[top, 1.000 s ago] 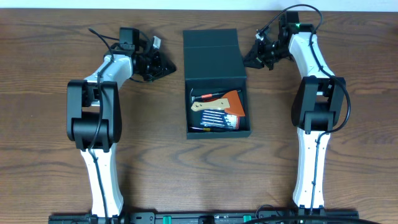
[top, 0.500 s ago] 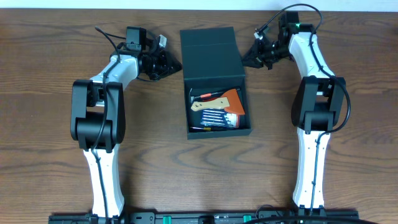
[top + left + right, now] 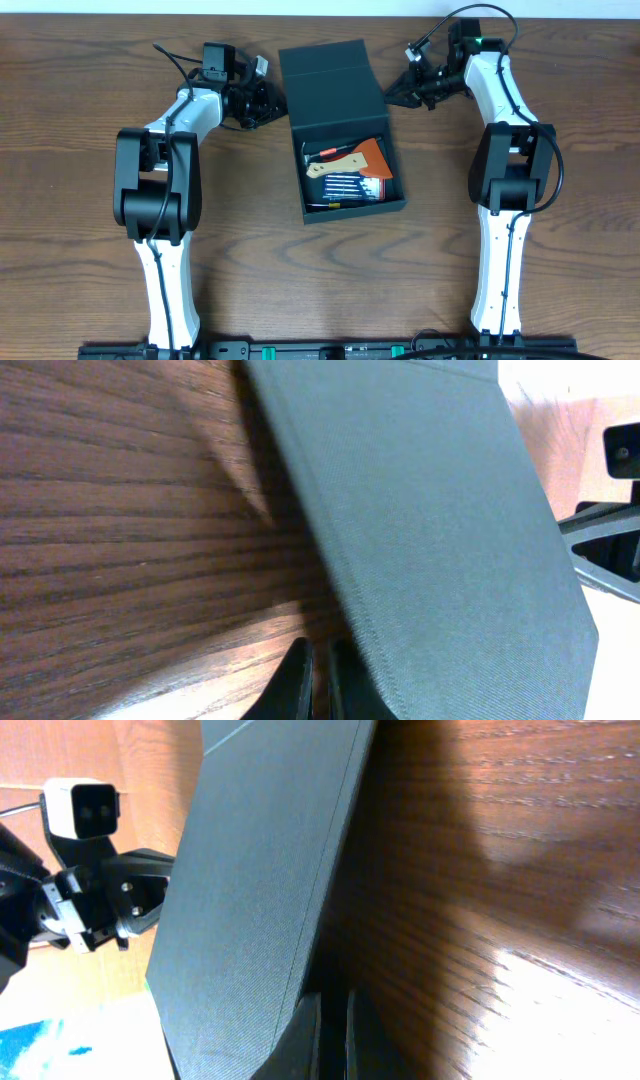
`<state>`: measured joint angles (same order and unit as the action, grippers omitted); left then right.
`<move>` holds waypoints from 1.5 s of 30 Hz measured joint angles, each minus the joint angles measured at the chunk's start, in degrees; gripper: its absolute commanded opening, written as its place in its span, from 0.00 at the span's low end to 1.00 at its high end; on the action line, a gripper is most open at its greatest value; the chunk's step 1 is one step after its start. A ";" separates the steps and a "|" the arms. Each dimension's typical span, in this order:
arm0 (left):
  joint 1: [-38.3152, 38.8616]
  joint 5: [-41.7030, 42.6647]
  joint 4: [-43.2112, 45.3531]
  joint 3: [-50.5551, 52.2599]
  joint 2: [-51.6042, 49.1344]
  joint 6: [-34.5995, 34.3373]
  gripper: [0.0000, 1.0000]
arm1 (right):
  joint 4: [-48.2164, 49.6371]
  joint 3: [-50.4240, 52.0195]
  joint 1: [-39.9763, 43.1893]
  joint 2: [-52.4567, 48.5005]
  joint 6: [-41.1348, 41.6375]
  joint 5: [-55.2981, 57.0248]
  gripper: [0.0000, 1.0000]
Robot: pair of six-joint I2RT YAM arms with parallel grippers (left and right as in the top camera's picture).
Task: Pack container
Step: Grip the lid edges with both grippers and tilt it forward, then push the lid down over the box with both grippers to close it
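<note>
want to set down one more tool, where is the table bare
Bare table in front of the container, and along both side edges. Crowded at the lid, flanked by the left gripper and right gripper.

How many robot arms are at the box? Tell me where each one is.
2. The left arm reaches the left edge of the open lid; the right arm reaches its right edge. The box sits between them with tools inside.

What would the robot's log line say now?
dark teal-green rectangular cardboard box: lid open, tools inside | left gripper: lid's left edge | right gripper: lid's right edge
</note>
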<state>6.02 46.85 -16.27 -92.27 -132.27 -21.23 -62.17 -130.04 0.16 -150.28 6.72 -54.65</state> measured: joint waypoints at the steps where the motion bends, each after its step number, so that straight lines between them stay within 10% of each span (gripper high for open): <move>1: 0.00 0.22 0.00 0.00 0.00 0.00 0.06 | 0.02 0.00 0.00 0.00 -0.15 -0.15 0.01; 45: 1.95 1.29 -9.33 -8.00 3.41 2.86 0.05 | -3.91 0.00 -0.20 0.00 -5.97 -4.92 0.01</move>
<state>7.97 48.14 -25.61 -100.27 -128.86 -18.37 -66.08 -130.04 -0.03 -150.28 0.75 -59.57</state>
